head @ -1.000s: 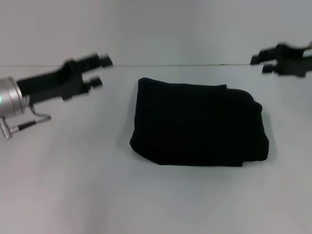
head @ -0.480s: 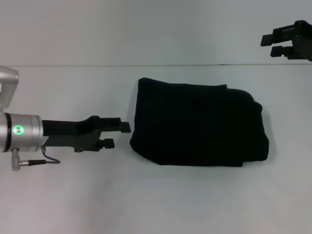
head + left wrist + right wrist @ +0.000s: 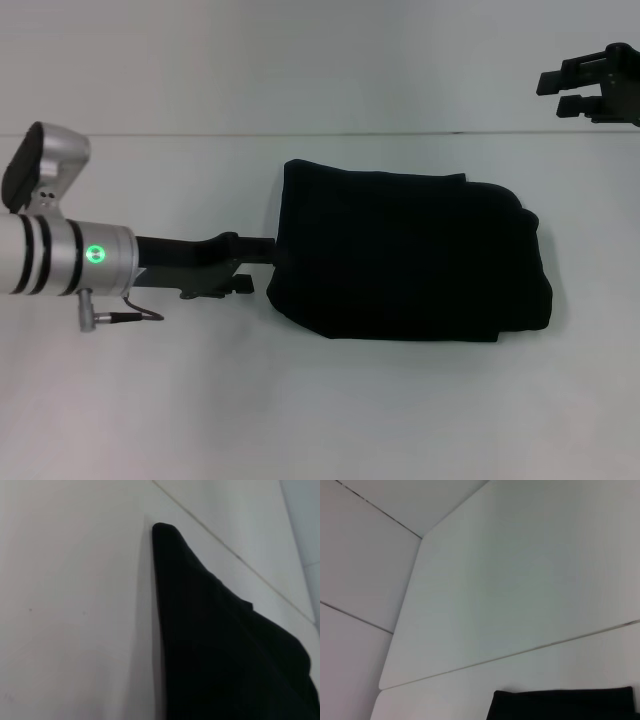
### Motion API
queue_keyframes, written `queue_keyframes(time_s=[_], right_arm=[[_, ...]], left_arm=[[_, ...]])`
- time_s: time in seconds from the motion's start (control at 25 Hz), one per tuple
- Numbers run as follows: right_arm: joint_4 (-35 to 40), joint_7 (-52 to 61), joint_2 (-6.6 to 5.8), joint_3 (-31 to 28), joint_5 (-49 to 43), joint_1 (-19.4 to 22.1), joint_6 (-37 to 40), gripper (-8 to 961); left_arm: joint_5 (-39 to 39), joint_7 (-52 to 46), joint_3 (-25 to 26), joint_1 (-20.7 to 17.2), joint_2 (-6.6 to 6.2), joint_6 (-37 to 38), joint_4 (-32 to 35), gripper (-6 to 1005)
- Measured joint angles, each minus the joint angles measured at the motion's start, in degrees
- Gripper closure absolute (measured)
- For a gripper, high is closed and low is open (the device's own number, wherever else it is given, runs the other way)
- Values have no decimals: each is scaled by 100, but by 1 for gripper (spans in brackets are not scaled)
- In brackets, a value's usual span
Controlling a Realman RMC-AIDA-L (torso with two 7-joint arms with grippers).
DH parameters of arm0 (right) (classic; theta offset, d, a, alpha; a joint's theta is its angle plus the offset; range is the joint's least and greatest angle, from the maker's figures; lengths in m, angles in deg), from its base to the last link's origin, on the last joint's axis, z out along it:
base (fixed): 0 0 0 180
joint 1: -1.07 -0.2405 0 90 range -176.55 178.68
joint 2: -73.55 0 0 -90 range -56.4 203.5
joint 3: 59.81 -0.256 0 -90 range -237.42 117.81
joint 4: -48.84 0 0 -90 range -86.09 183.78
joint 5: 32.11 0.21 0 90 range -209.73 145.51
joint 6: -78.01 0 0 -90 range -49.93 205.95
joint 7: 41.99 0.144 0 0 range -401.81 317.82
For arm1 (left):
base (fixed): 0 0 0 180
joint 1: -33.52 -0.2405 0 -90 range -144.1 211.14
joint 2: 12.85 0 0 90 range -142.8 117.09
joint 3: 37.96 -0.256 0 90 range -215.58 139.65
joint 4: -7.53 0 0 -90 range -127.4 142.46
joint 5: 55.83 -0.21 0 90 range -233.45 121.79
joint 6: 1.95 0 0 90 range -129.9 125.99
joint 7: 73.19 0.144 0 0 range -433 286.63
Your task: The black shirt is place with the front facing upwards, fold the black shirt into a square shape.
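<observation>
The black shirt (image 3: 410, 255) lies folded into a thick, roughly square bundle at the middle of the white table; no lettering or label shows. My left gripper (image 3: 250, 266) is low over the table at the bundle's left edge. Its fingers stand apart, and the upper fingertip reaches the cloth's edge. The left wrist view shows the shirt (image 3: 225, 645) close up, with one corner pointing away. My right gripper (image 3: 562, 92) hangs open and empty, raised at the far right, well away from the cloth. The right wrist view catches only a strip of the shirt (image 3: 560, 705).
The white table (image 3: 150, 400) extends on all sides of the bundle, with a seam behind it, past which the table goes on. Nothing else lies on it.
My left arm has swung down from the far left and slid right until its fingers meet the shirt's left edge. The right gripper rose at first, then held still.
</observation>
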Motion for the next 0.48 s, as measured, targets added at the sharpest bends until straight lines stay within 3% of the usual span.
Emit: queue_keyframes(time_s=[0.24,0.48], right_arm=[[-2,0,15,-1,8,15,-21,459],[-4,0,10,-37,8,31,-37,460]], left_arm=[[0,-10,-257,201,0,-166,-220,240],[11,-26,-237,136,8,-80,-140,261]])
